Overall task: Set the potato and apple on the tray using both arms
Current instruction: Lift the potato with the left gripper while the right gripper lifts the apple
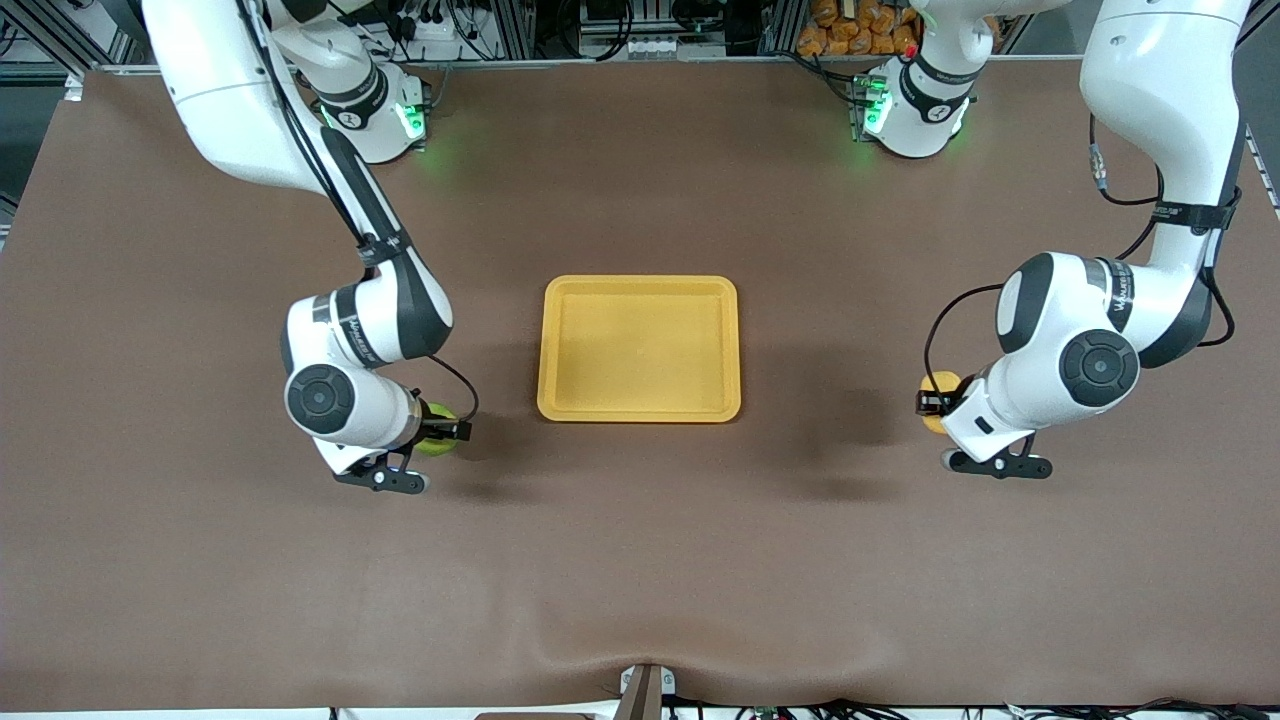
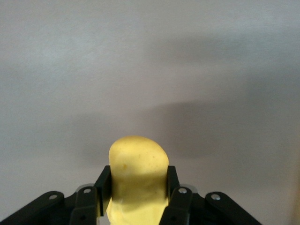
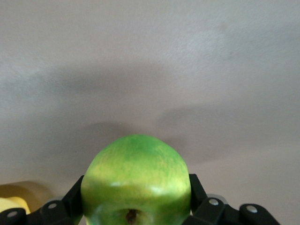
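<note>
The tray lies flat and bare in the middle of the tabletop, its long sides running from one arm's end of the tabletop to the other; nothing rests in it yet, so both placings are, by my reckoning, still to come.

The apple sits toward the right arm's end, a little nearer the front camera than the tray's near rim; the right pincer is clamped on it, a finger pressed to each flank in the right wrist view, the stem dimple facing the wrist.

The potato is toward the left arm's end, level with the tray's near rim and well apart from it; the left pincer is closed on it, the fingers pinching its narrow waist, its long axis running out along them away from the wrist. Both fruits are lifted off the tabletop.

What the next move turns on is plain: the tray lies between the two loaded pincers, closer to the right one than the left, so each arm would have to carry inward toward the middle. Both aiming at one patch of tray could crowd each other; I judge each fruit belongs in the half nearer its own arm.
</note>
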{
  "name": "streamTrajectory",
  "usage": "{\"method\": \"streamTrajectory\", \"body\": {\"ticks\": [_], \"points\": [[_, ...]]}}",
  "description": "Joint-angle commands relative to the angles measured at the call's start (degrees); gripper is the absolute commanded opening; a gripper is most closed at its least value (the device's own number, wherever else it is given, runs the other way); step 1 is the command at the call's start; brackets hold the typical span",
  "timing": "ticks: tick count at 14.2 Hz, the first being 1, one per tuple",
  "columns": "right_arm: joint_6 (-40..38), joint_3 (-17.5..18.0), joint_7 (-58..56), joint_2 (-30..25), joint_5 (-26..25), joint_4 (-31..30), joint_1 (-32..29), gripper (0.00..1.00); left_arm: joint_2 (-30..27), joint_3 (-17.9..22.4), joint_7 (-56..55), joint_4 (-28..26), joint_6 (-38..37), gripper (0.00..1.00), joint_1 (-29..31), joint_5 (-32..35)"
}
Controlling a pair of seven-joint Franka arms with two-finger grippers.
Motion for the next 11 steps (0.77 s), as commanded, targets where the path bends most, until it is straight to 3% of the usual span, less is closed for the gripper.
{"method": "streamTrajectory", "body": {"ticks": [1, 7, 11], "points": [[-3.6, 0.6, -1.0, -3.0, -0.7, -0.6, -2.0, 0.0, -1.3, -3.1, -0.3, 0.0, -1.6, 0.0, 0.4, 1.0], [-8.9, 0.7, -0.8, -7.1, -0.4, -0.7, -2.4, 0.0, -1.4, -8.0, -6.1, 0.5, -1.6, 0.0, -0.6, 1.1], [-9.9, 1.2, 1.2, -7.9, 0.2, -0.9, -1.0, 0.0, -0.2, -9.3, -13.3, 2.4, -1.6, 0.0, -5.4, 0.5]]}}
